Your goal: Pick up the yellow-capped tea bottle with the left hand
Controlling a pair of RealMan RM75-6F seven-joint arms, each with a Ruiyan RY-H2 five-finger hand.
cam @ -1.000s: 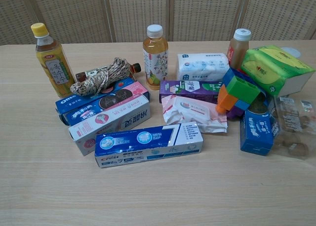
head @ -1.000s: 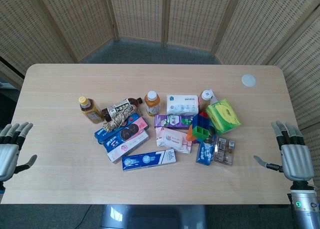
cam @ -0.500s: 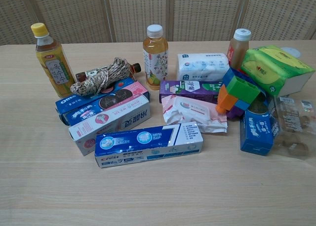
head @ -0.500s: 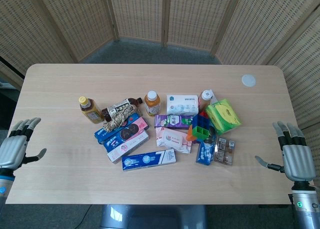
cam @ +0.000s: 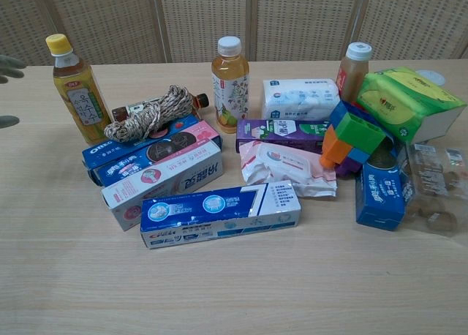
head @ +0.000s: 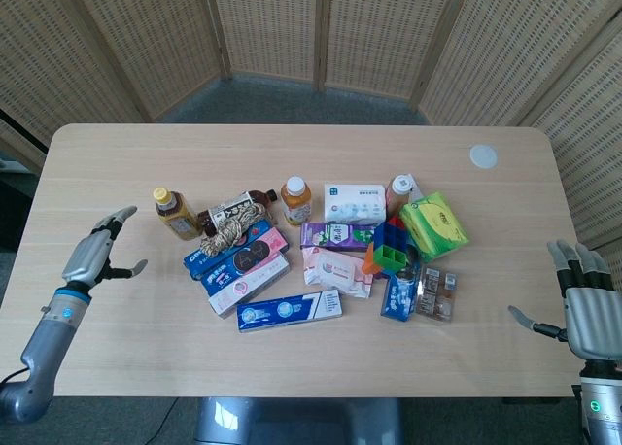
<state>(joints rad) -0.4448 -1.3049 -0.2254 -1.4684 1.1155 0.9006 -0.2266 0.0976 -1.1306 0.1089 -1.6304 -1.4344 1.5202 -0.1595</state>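
Note:
The yellow-capped tea bottle (head: 175, 214) (cam: 77, 91) stands upright at the left end of the pile of goods on the table. My left hand (head: 96, 255) hovers over the table to the left of the bottle, fingers spread, holding nothing and clear of the bottle. In the chest view only the fingertips (cam: 10, 64) of that hand show at the left edge. My right hand (head: 588, 309) hangs beyond the table's right front corner, fingers apart and empty.
A rope bundle (head: 231, 229) on a dark lying bottle sits just right of the tea bottle. Boxes (head: 236, 254), a white-capped juice bottle (head: 295, 200), tissue packs (head: 355, 202), a green pack (head: 433, 224) and coloured blocks (head: 391, 248) crowd the middle. A white disc (head: 483, 155) lies far right.
My left hand has come down from the table's left front edge and moved in over the table toward the yellow-capped bottle. The right hand has stayed at about the same height. The objects have not moved.

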